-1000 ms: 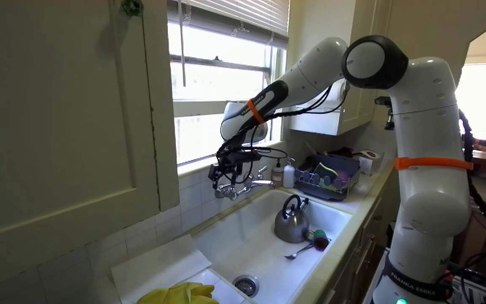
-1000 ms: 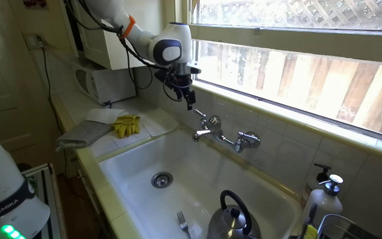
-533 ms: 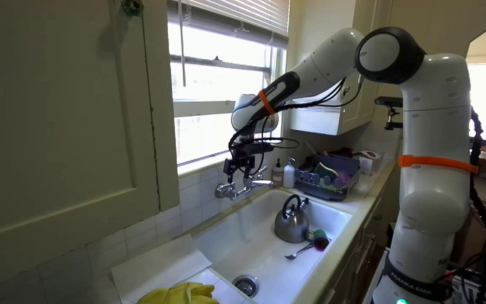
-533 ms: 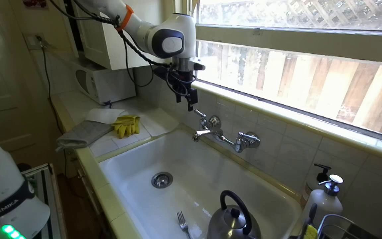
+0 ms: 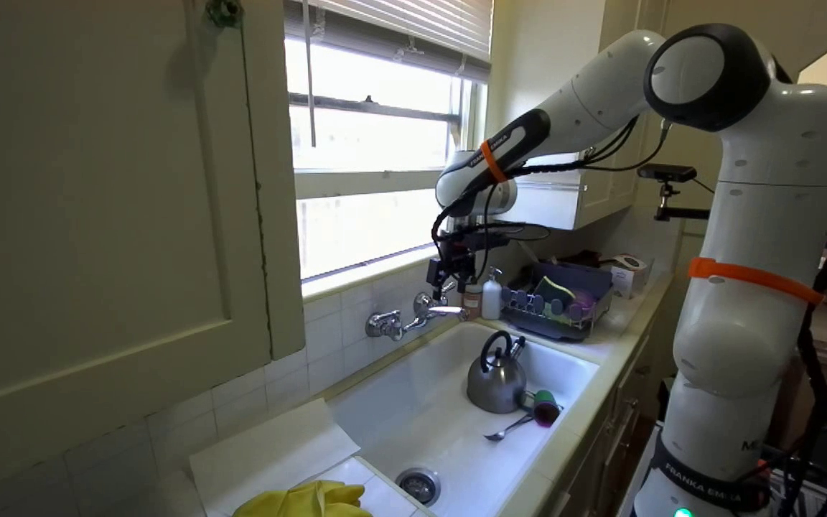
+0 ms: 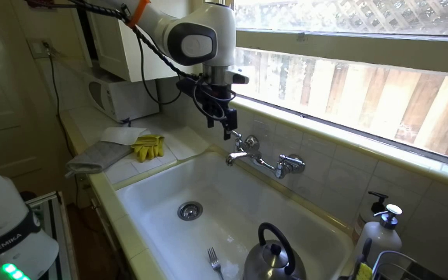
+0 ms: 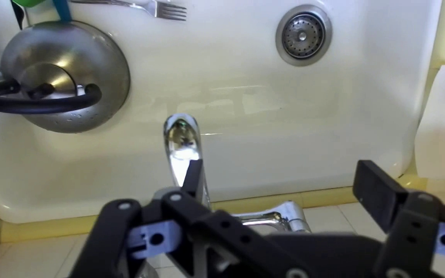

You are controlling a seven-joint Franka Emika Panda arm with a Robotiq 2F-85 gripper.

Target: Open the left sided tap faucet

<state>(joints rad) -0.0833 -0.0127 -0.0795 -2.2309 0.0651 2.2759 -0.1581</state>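
The left sided tap faucet is a chrome handle at the left end of the wall-mounted faucet. It shows in both exterior views (image 5: 382, 324) (image 6: 238, 140), its lever tip partly overlapped by a gripper finger in the latter. The matching right handle (image 6: 291, 164) sits past the chrome spout (image 6: 236, 156). In the wrist view the spout (image 7: 181, 141) passes behind one finger and a chrome faucet arm (image 7: 280, 216) shows between the fingers; the handle itself seems hidden by the jaws. My gripper (image 7: 279, 173) is open and empty, above the faucet, in both exterior views (image 5: 449, 286) (image 6: 219, 130).
The white sink (image 6: 158, 190) lies below, with the steel kettle (image 5: 497, 380), a fork (image 6: 215, 262) and the drain (image 7: 302, 35). The tiled wall and window sill (image 5: 377, 274) are close behind. Soap bottles (image 5: 491, 296) and a dish rack (image 5: 553, 305) stand at one end, yellow gloves (image 6: 148, 147) at the other.
My open gripper has moved along the faucet, rightward in the first exterior view, away from the drain end toward the kettle end, and sits slightly higher. The faucet looks unchanged.
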